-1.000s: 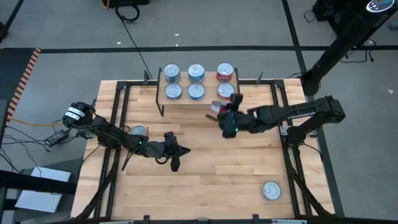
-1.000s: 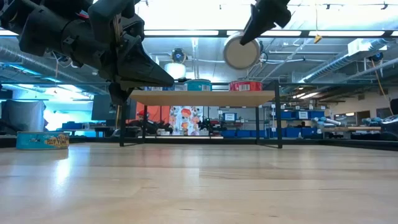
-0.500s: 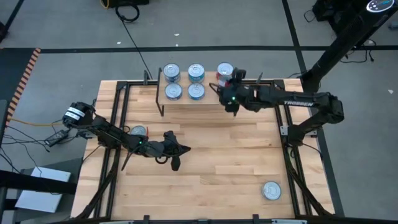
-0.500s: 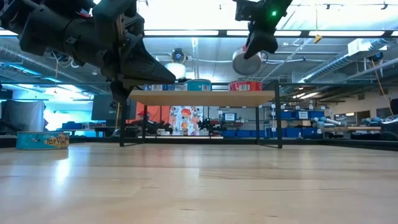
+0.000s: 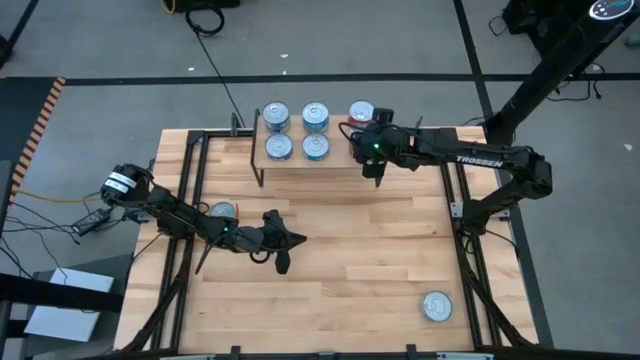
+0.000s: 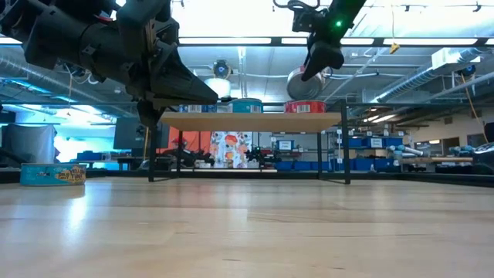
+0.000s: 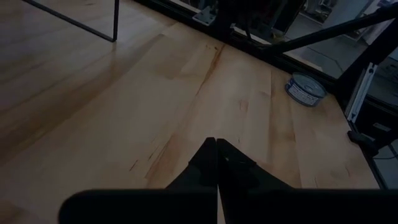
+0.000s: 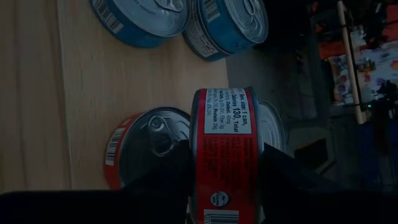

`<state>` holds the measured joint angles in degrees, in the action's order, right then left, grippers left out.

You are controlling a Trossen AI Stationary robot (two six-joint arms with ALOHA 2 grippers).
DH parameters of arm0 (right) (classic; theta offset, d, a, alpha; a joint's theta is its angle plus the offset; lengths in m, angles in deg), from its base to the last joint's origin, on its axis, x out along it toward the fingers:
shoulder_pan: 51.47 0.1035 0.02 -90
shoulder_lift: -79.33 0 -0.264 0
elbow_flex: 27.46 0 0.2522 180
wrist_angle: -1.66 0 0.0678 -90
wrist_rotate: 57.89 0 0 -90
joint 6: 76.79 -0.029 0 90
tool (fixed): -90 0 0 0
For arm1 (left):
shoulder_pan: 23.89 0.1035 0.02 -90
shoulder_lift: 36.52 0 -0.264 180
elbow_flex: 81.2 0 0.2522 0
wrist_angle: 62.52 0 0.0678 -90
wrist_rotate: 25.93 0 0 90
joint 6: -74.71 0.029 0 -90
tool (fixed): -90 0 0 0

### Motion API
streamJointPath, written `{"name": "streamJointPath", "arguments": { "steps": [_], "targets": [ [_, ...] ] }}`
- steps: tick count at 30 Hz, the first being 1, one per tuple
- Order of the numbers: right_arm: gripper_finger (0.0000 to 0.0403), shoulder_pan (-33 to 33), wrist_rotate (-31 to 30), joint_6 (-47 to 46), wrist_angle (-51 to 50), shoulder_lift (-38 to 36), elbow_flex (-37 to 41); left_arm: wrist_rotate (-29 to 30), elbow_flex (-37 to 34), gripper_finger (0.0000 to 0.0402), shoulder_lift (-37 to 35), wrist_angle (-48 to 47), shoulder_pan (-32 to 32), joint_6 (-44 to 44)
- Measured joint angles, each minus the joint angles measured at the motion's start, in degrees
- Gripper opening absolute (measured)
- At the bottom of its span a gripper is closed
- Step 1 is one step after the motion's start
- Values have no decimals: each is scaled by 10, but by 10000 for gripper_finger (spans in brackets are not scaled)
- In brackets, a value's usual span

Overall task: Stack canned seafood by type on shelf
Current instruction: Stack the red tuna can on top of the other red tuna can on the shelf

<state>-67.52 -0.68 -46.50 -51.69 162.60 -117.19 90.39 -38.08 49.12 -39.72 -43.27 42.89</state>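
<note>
The shelf [image 5: 312, 148] top is crowded: six blue-labelled tins [image 5: 276, 117] fill its left and middle, two deep, the rear ones stacked two high; a red tin [image 5: 360, 111] stands at the right rear; the right gripper [image 5: 372, 150], clamped on another red tin [image 8: 222, 149], hangs over the right front corner; the middle of the tabletop [image 5: 340, 250] lies bare, barred on the left by the left gripper [image 5: 283, 262], its fingers pressed together; one tin [image 5: 221, 211] sits beside that arm, another [image 5: 436, 306] near the front right corner.
</note>
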Motion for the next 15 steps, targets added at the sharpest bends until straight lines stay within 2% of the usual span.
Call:
{"name": "streamJointPath", "arguments": {
  "steps": [15],
  "targets": [
    [155, -34, 53, -12, -17, 1, 0, 0, 0, 1, 0, 0, 0, -3]
  ]
}}
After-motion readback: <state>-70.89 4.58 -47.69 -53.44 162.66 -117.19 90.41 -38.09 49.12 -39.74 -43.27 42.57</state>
